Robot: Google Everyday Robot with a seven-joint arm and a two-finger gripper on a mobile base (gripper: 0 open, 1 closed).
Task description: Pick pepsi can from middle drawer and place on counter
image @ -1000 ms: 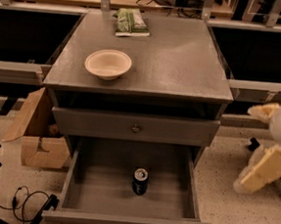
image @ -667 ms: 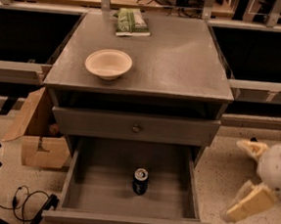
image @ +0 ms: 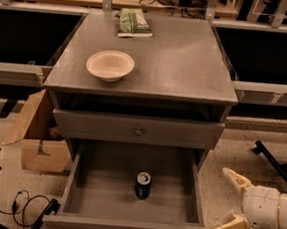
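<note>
The pepsi can (image: pixel 143 185) stands upright near the middle of the open middle drawer (image: pixel 77 181), a little toward its front. The counter (image: pixel 188 65) is the grey cabinet top above it. My gripper (image: pixel 228 204) is at the lower right, outside the drawer's right wall and well to the right of the can. Its two pale fingers are spread apart, open and empty.
A beige bowl (image: pixel 110 65) sits on the counter's left front. A green packet (image: pixel 134 23) lies at the counter's back. A closed drawer front with a knob (image: pixel 138 131) is above the open drawer. A cardboard box (image: pixel 39 135) and cables (image: pixel 25 204) lie on the floor at left.
My gripper has dropped lower and moved left, closer to the open drawer's right front corner. The can, the bowl and the packet have not moved.
</note>
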